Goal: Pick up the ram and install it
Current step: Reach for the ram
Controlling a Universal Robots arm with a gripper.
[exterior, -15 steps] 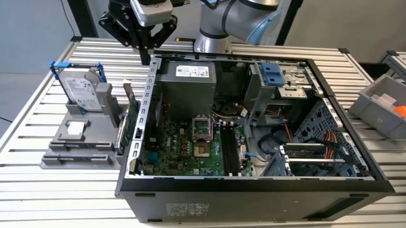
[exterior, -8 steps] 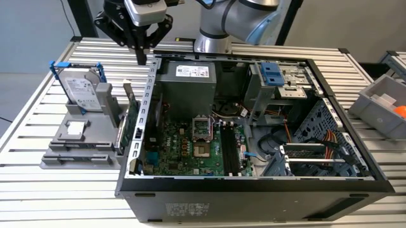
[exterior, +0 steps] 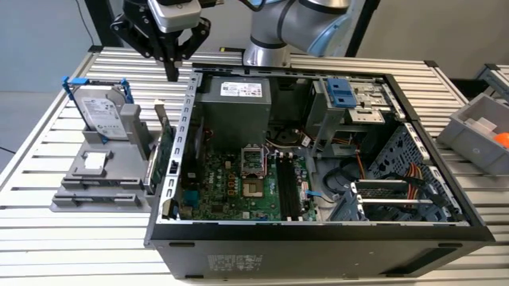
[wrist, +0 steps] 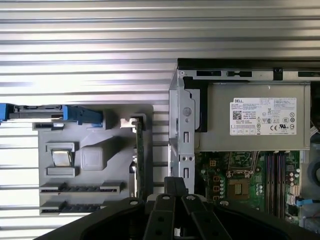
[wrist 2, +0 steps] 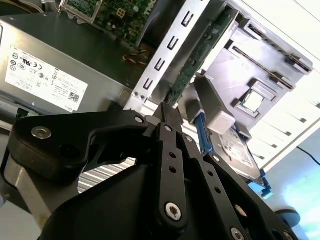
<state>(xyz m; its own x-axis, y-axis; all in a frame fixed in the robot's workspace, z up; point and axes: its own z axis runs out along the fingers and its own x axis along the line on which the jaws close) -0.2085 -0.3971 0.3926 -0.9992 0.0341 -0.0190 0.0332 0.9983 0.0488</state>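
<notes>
A slatted table [exterior: 71, 256] carries an open case [exterior: 318, 244] and, just beside it on the exterior view's left, a grey holder [exterior: 95, 205] with a drive [exterior: 104, 113] standing at its far end and a green card [exterior: 164, 152] on edge along the side nearest the case. The ram [wrist: 80, 188] appears in the first wrist view as a thin dark strip seated edge-up in one of the holder's two low front rows; I cannot tell for certain which row holds it. It is probably light and stiff but brittle, with chips and contacts that should not be squeezed or scraped. The safest hold is likely across its flat faces near the middle of the top edge, lifting straight up so that it does not twist. The black slots [exterior: 286, 189] on the board stand empty. The gripper [exterior: 171, 76] hangs high above the card's far end, well apart from the ram, its fingertips drawn together on nothing.
</notes>
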